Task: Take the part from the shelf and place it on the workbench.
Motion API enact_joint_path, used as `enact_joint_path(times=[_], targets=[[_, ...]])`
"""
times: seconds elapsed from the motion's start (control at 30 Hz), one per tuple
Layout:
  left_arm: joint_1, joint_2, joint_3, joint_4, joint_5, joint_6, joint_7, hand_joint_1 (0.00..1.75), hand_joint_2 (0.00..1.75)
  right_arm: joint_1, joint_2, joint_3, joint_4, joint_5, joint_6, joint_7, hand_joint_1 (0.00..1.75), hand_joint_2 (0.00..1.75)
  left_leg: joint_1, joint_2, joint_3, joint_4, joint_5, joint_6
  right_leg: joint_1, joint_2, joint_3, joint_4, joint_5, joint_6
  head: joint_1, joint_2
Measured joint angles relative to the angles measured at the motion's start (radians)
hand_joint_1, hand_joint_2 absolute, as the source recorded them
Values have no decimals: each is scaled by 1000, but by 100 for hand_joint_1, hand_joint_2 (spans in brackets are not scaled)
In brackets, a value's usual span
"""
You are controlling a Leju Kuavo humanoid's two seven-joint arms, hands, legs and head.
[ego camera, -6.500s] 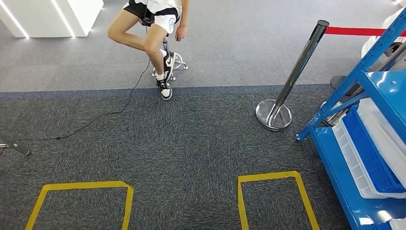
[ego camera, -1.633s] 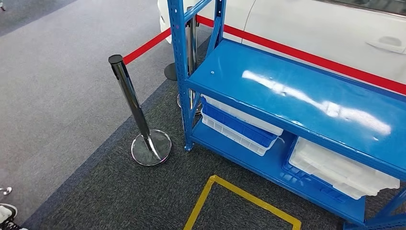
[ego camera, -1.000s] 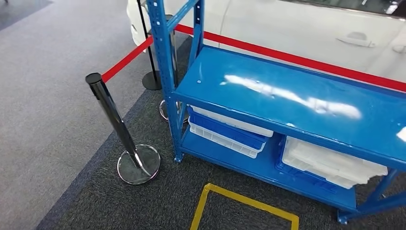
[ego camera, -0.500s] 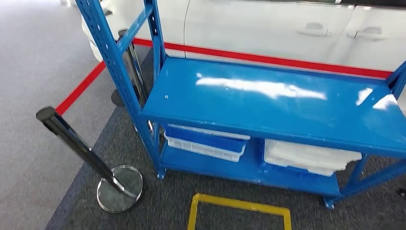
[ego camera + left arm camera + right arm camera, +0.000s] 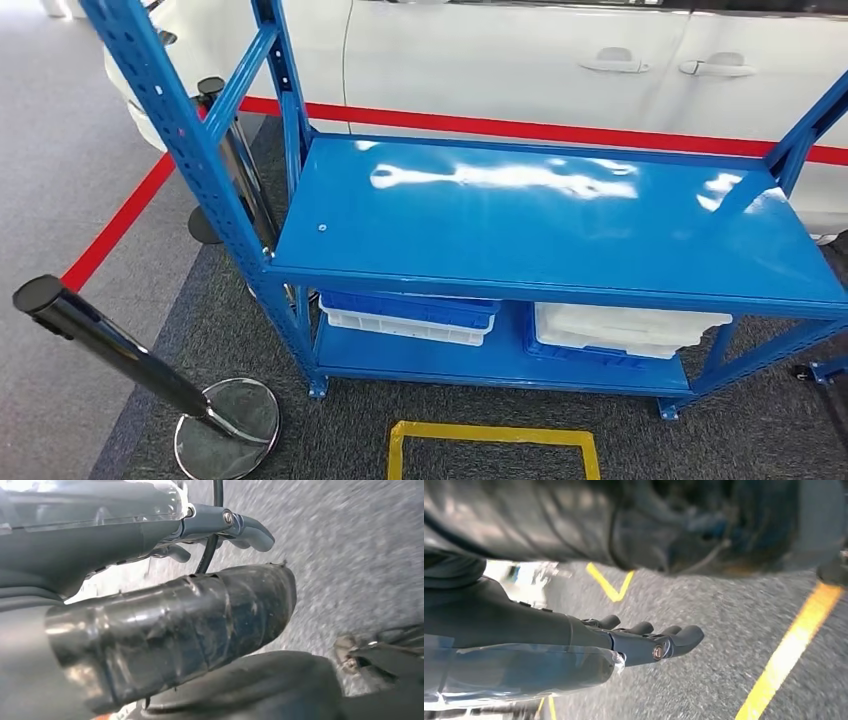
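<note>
A blue metal shelf (image 5: 540, 220) stands straight ahead in the head view, its glossy middle board showing streaks of reflected light. On its lower level lie a blue and white tray stack (image 5: 410, 312) and a white tray (image 5: 625, 328). My left hand (image 5: 210, 522) hangs over grey carpet with fingers stretched out and nothing in it. My right hand (image 5: 639, 642) also hangs with straight fingers over carpet marked with yellow tape, holding nothing.
A chrome stanchion (image 5: 110, 350) leans at the lower left on its round base (image 5: 225, 440). A red belt (image 5: 520, 130) and a white car (image 5: 500, 60) lie behind the shelf. A yellow tape square (image 5: 492, 435) marks the carpet before it.
The camera has swung round: the floor with a seated person gave way to the shelf, which has shifted from a slanted view at the right to nearly square in front.
</note>
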Motion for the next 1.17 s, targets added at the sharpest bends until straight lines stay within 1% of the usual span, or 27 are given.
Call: enact_joint_path(times=[0.03, 0.07, 0.1, 0.13, 0.17, 0.2, 0.23, 0.27, 0.3, 0.33, 0.37, 0.4, 0.43, 0.47, 0.5, 0.53, 0.57, 0.63, 0.7, 0.8, 0.9, 0.97, 1.1, 1.17], targets=[[0, 0, -12, 0, -11, -1, -3, 0, 44, -1, 0, -10, 0, -8, -4, 1, 0, 0, -2, 9, 8, 1, -5, -5, 6, -7, 0, -13, 7, -8, 1, 0], [-1, 1, -23, 1, -22, -2, -7, 0, 87, -1, 1, -20, 0, -17, -9, 1, 0, 0, -4, 15, 17, 2, -7, -11, 9, -4, 1, -15, 3, -13, 1, 0], [-3, 1, -34, 1, -34, -3, -12, 0, 131, -2, 2, -30, 0, -27, -14, 0, 0, 0, -6, 20, 24, 4, -8, -17, 7, 6, 10, -23, 9, -18, 3, 0], [-3, 2, -46, 1, -47, -4, -16, 0, 175, -1, 4, -41, 0, -38, -21, -1, 0, 0, -6, 18, 32, 13, -10, -21, 2, 15, 21, -32, 12, -21, 2, 0], [-4, 3, -58, 1, -59, -5, -20, 0, 175, -1, 7, -51, 0, -49, -30, -2, 0, 0, -5, 6, 28, 31, -19, -25, -2, 22, 33, -39, 10, -24, 1, 0], [-5, 4, -70, 1, -69, -5, -21, 0, 175, -2, 9, -62, -1, -58, -37, -4, 0, 0, -3, -10, 13, 66, -40, -30, -6, 29, 43, -46, 9, -27, 0, 0], [-6, 5, -83, 1, -78, -7, -22, 0, 175, -4, 11, -73, -1, -66, -44, -5, 0, 0, -1, -30, -15, 116, -70, -34, -9, 35, 49, -51, 6, -30, -1, 0], [-7, 7, -94, 1, -85, -8, -22, 0, 175, -7, 11, -84, -1, -71, -47, -6, 0, 0, 1, -46, -50, 174, -102, -38, -9, 40, 51, -51, 4, -33, -3, 0], [-7, 9, -103, 1, -89, -10, -21, 0, 175, -9, 12, -93, -1, -74, -48, -8, 0, 0, 3, -56, -84, 221, -124, -41, -9, 47, 52, -50, 0, -35, -3, 0], [-7, 12, -111, 1, -92, -13, -20, 0, 175, -10, 12, -100, -1, -76, -47, -10, 0, 0, 4, -60, -107, 243, -126, -43, -8, 53, 54, -49, -4, -35, -3, 0], [-7, 14, -118, 1, -95, -17, -16, 0, 175, -10, 13, -105, -1, -75, -46, -12, 0, 0, 4, -61, -114, 231, -106, -44, -8, 59, 59, -48, -8, -35, -3, 0], [-7, 16, -123, 1, -96, -24, -10, 0, 175, -10, 14, -109, -1, -73, -44, -13, 0, 0, 4, -61, -106, 188, -64, -43, -8, 64, 65, -46, -13, -33, -3, 0], [-10, 19, -128, 1, -97, -35, 0, 0, 175, -9, 15, -112, -1, -69, -40, -13, 0, 0, 4, -62, -90, 128, -17, -39, -8, 68, 71, -45, -18, -31, -3, 0], [-15, 22, -131, 1, -94, -48, 12, 0, 175, -9, 16, -115, -1, -63, -34, -9, 0, 0, 1, -63, -77, 76, 16, -35, -8, 69, 77, -43, -22, -28, -3, 0], [-24, 25, -133, 1, -87, -59, 24, 0, 175, -10, 17, -118, -1, -56, -26, -3, 0, 0, -2, -64, -68, 36, 35, -29, -8, 69, 78, -42, -25, -25, -3, 0], [-32, 27, -134, 0, -73, -63, 33, 0, 175, -11, 17, -119, -1, -46, -16, 4, 0, 0, -5, -65, -65, 15, 42, -23, -9, 69, 78, -42, -27, -21, -2, 0], [-38, 28, -134, 0, -55, -56, 37, 0, 175, -12, 17, -120, -1, -35, -8, 9, 0, 0, -7, -65, -66, 7, 42, -20, -7, 68, 77, -41, -29, -20, -2, 0], [-39, 29, -128, 0, -14, -19, 29, 0, 175, -13, 17, -119, -1, -10, 1, 9, 0, 87, -6, -65, -63, -3, 52, -16, -5, 67, 78, -42, -31, -21, -1, 0], [-31, 29, -117, 0, 22, 23, 13, 0, 175, -13, 17, -117, -1, 13, 1, 6, 0, 175, -7, -64, -60, -4, 51, -16, -5, 67, 81, -45, -31, -22, -1, 0], [-16, 29, -85, 0, 99, 66, -5, 0, 175, -11, 14, -103, -1, 41, 0, 2, 0, 175, -8, -64, -59, -4, 50, -14, -5, 67, 84, -49, -31, -21, -1, 0], [4, 34, -72, -3, 195, 82, -17, 0, 175, -6, 7, -76, -4, 30, -8, -8, 0, 175, -8, -65, -58, -4, 48, -12, -5, 66, 86, -52, -32, -21, -1, 0], [15, 41, -81, -7, 253, 86, -21, 0, 175, -1, 2, -57, -10, 6, -17, -21, 0, 175, -8, -65, -58, -4, 47, -11, -6, 66, 87, -53, -32, -19, -1, 0], [33, 64, -122, -21, 363, 90, -28, 0, 175, 16, -7, -23, -24, -50, -36, -50, 0, 175, -9, -65, -57, -4, 46, -9, -7, 66, 88, -54, -33, -8, -1, 0], [40, 73, -144, -26, 405, 90, -31, 0, 175, 23, -10, -9, -30, -71, -43, -60, 0, 175, -9, -65, -56, -4, 46, -9, -8, 66, 88, -54, -33, -8, -1, 0]])
